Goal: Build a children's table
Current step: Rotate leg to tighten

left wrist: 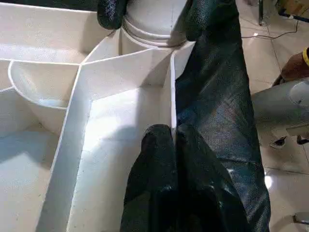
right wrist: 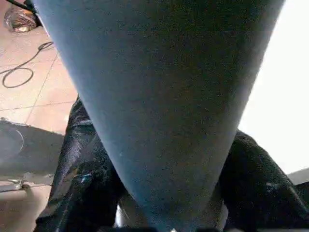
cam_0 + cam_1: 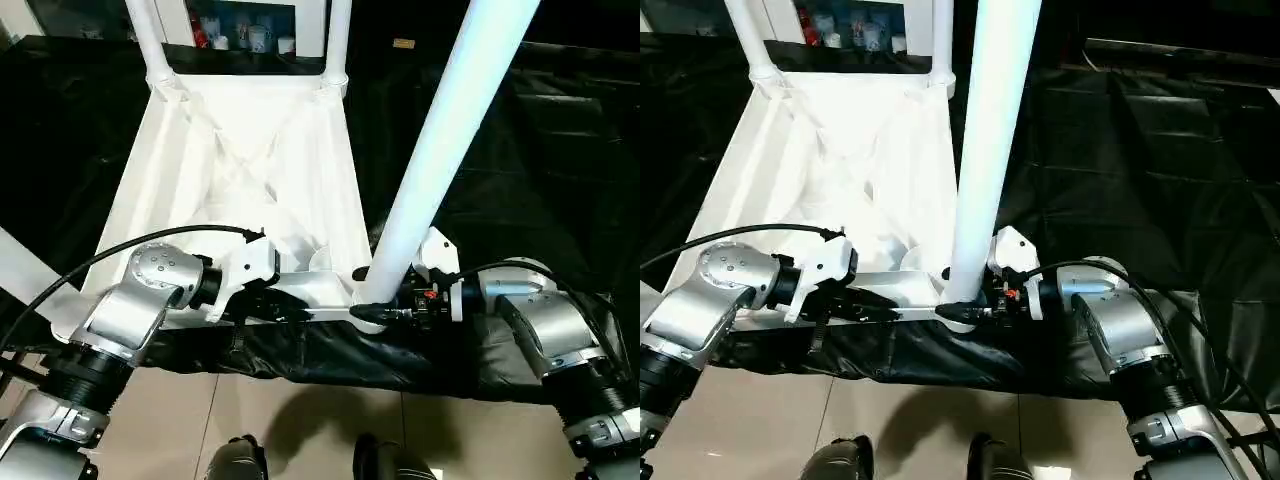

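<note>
Looking down over my forearms, I see the children's table (image 3: 240, 160) lying upside down on a surface draped in black sheeting (image 3: 540, 150), its ribbed underside facing up and its near edge just in front of both wrists. Two legs already stand in the far corner sockets: the far left leg (image 3: 150, 40) and the far right leg (image 3: 338, 40), both rising out of the top of the picture. A third, the near right leg (image 3: 440, 130), rises from the near right corner socket (image 3: 368, 312) and leans toward the upper right in the left eye view. My right gripper (image 3: 392, 300) sits at the foot of that leg, one black finger on each side of the tube just above the socket; from its own wrist camera the fingers (image 2: 77, 193) flank the leg closely, but I cannot tell whether they press on it. My left gripper (image 1: 173, 140) rests on the table's near edge, its two fingers pinched together on the thin upright rim wall (image 1: 171, 96) that runs toward the same corner socket. In that left wrist picture the other arm's black fingertips (image 1: 111, 12) show on either side of the leg's base. Tiled floor (image 3: 200, 400) lies below the draped edge.
</note>
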`<state>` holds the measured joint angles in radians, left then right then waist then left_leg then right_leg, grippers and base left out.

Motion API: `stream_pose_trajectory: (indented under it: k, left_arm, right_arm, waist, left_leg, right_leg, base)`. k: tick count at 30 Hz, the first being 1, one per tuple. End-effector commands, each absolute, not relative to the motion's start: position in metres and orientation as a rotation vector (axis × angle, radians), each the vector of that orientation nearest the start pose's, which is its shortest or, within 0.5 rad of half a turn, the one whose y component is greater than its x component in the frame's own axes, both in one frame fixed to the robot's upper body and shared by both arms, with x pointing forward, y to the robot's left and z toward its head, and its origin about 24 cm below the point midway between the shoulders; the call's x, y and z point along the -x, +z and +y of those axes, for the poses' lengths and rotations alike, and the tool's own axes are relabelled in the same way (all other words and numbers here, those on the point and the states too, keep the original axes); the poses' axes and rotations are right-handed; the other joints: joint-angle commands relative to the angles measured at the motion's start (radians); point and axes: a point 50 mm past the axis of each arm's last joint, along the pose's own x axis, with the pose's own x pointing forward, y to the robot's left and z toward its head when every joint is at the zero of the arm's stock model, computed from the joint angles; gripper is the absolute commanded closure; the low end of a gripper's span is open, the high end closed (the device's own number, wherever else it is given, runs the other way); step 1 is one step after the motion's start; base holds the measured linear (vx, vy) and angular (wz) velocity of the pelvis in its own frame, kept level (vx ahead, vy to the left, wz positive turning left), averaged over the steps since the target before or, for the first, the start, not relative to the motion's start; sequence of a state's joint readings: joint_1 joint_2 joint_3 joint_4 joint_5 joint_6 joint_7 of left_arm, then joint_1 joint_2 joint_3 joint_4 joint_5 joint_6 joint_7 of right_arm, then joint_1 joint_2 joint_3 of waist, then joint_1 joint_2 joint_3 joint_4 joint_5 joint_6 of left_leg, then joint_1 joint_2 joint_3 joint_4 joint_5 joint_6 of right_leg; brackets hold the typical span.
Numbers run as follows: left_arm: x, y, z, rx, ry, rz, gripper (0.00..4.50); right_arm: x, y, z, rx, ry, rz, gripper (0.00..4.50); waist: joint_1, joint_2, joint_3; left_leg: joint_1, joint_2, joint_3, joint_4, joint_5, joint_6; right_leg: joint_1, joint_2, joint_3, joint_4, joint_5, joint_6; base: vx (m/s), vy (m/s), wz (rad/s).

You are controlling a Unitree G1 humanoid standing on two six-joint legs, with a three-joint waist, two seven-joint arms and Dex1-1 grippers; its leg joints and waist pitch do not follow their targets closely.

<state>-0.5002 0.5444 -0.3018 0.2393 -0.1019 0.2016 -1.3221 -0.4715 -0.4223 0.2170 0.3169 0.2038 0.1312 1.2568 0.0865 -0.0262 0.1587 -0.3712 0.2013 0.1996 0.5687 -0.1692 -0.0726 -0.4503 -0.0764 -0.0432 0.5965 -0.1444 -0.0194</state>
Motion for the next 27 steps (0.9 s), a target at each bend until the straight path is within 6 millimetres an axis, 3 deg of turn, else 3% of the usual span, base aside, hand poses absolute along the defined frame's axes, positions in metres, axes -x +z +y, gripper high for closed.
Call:
stream_pose_trajectory:
  k: [1,6,9,11,12,13,14,15,17,18,20,21,22,24,25,27]
  left_arm:
    - [-0.290,0.076,0.146,-0.445,-1.455,0.427,4.50]
    - [-0.299,0.077,0.138,-0.427,-1.372,0.396,4.50]
    - [-0.306,0.078,0.128,-0.412,-1.300,0.370,4.50]
    - [-0.313,0.078,0.116,-0.402,-1.214,0.353,4.50]
    - [-0.313,0.078,0.116,-0.402,-1.214,0.353,4.50]
    - [-0.319,0.079,0.104,-0.381,-1.149,0.333,4.50]
    - [-0.319,0.079,0.104,-0.381,-1.149,0.333,4.50]
    - [-0.321,0.079,0.097,-0.374,-1.127,0.323,4.50]
    - [-0.323,0.080,0.088,-0.371,-1.097,0.312,4.50]
    - [-0.323,0.079,0.079,-0.379,-1.079,0.303,4.50]
    - [-0.321,0.077,0.062,-0.387,-1.071,0.285,4.50]
    - [-0.321,0.077,0.062,-0.387,-1.071,0.285,4.50]
    - [-0.319,0.077,0.056,-0.388,-1.083,0.277,4.50]
    - [-0.318,0.077,0.054,-0.399,-1.094,0.273,4.50]
    - [-0.318,0.077,0.054,-0.403,-1.102,0.271,4.50]
    - [-0.316,0.077,0.053,-0.402,-1.112,0.267,4.50]
  right_arm:
    - [-0.291,0.077,-0.127,0.217,1.432,0.224,2.10]
    - [-0.288,0.068,-0.124,0.148,1.360,0.221,2.12]
    - [-0.290,0.060,-0.122,0.117,1.254,0.225,2.17]
    - [-0.298,0.049,-0.120,0.093,1.063,0.240,2.30]
    - [-0.298,0.049,-0.120,0.093,1.063,0.240,2.39]
    - [-0.304,0.041,-0.116,0.073,0.925,0.251,2.44]
    - [-0.304,0.041,-0.116,0.073,0.925,0.251,2.44]
    - [-0.307,0.038,-0.112,0.049,0.853,0.261,2.46]
    - [-0.311,0.034,-0.106,0.017,0.750,0.280,2.46]
    - [-0.315,0.030,-0.096,-0.002,0.655,0.293,2.46]
    - [-0.318,0.029,-0.075,-0.061,0.543,0.297,2.46]
    - [-0.318,0.029,-0.075,-0.061,0.543,0.297,2.46]
    - [-0.318,0.032,-0.060,-0.085,0.549,0.277,2.46]
    - [-0.317,0.035,-0.052,-0.092,0.568,0.261,2.46]
    - [-0.317,0.037,-0.049,-0.097,0.580,0.252,1.94]
    - [-0.316,0.040,-0.047,-0.098,0.591,0.231,1.81]
  waist:
    - [-0.003,-0.007,-0.067]
    - [-0.003,-0.007,-0.060]
    - [-0.005,-0.007,-0.054]
    - [-0.008,-0.007,-0.048]
    - [-0.011,-0.007,-0.046]
    - [-0.013,0.001,-0.045]
    - [-0.017,-0.001,-0.044]
    - [-0.022,-0.005,-0.048]
    - [-0.030,-0.003,-0.050]
    - [-0.035,0.003,-0.048]
    - [-0.043,0.006,-0.044]
    - [-0.047,0.006,-0.044]
    - [-0.053,0.008,-0.043]
    - [-0.058,0.016,-0.037]
    - [-0.060,0.016,-0.034]
    - [-0.062,0.022,-0.032]
  left_leg:
    - [0.010,0.024,-0.012,-0.064,-0.213,0.064]
    - [0.015,0.025,-0.013,-0.069,-0.255,0.053]
    - [0.019,0.023,-0.017,-0.074,-0.299,0.036]
    - [0.020,0.022,-0.023,-0.077,-0.332,0.022]
    - [0.026,0.019,-0.027,-0.079,-0.353,0.015]
    - [0.026,0.018,-0.032,-0.081,-0.367,0.006]
    - [0.027,0.018,-0.033,-0.084,-0.376,0.002]
    - [0.021,0.016,-0.039,-0.089,-0.367,0.000]
    - [0.019,0.015,-0.045,-0.095,-0.368,0.006]
    - [0.016,0.016,-0.047,-0.100,-0.372,0.007]
    - [0.022,0.013,-0.053,-0.100,-0.427,-0.005]
    - [0.023,0.013,-0.056,-0.101,-0.442,-0.009]
    - [0.017,0.012,-0.062,-0.106,-0.466,-0.003]
    - [0.034,0.013,-0.065,-0.108,-0.540,-0.003]
    - [0.037,0.013,-0.068,-0.109,-0.561,-0.003]
    - [0.041,0.015,-0.071,-0.112,-0.596,-0.002]
  right_leg:
    - [0.058,-0.055,0.043,-0.073,-0.374,-0.187]
    - [0.050,-0.057,0.045,-0.086,-0.448,-0.165]
    - [0.045,-0.060,0.044,-0.101,-0.566,-0.128]
    - [0.041,-0.065,0.041,-0.112,-0.664,-0.095]
    - [0.039,-0.066,0.036,-0.122,-0.728,-0.072]
    - [0.040,-0.069,0.032,-0.126,-0.757,-0.057]
    - [0.041,-0.067,0.028,-0.132,-0.761,-0.052]
    - [0.051,-0.069,0.022,-0.133,-0.748,-0.044]
    - [0.055,-0.069,0.019,-0.135,-0.715,-0.048]
    - [0.054,-0.068,0.020,-0.136,-0.691,-0.055]
    - [0.048,-0.068,0.012,-0.143,-0.724,-0.051]
    - [0.050,-0.069,0.010,-0.146,-0.730,-0.047]
    - [0.061,-0.070,0.000,-0.151,-0.711,-0.034]
    - [0.052,-0.068,-0.018,-0.167,-0.725,-0.023]
    - [0.052,-0.069,-0.023,-0.171,-0.730,-0.018]
    - [0.058,-0.072,-0.037,-0.178,-0.720,-0.011]
  base:
    - [0.000,0.000,0.00]
    - [0.000,0.000,0.00]
    - [0.000,0.000,0.00]
    - [0.000,0.000,0.00]
    - [0.000,0.000,0.00]
    - [0.000,0.000,0.00]
    - [0.000,0.000,0.00]
    - [0.000,0.000,0.00]
    - [0.000,0.000,0.00]
    - [0.000,0.000,0.00]
    - [0.000,0.000,0.00]
    - [0.000,0.000,0.00]
    - [0.000,0.000,0.00]
    - [0.000,0.000,0.00]
    - [0.000,0.000,0.00]
    - [0.000,0.000,0.00]
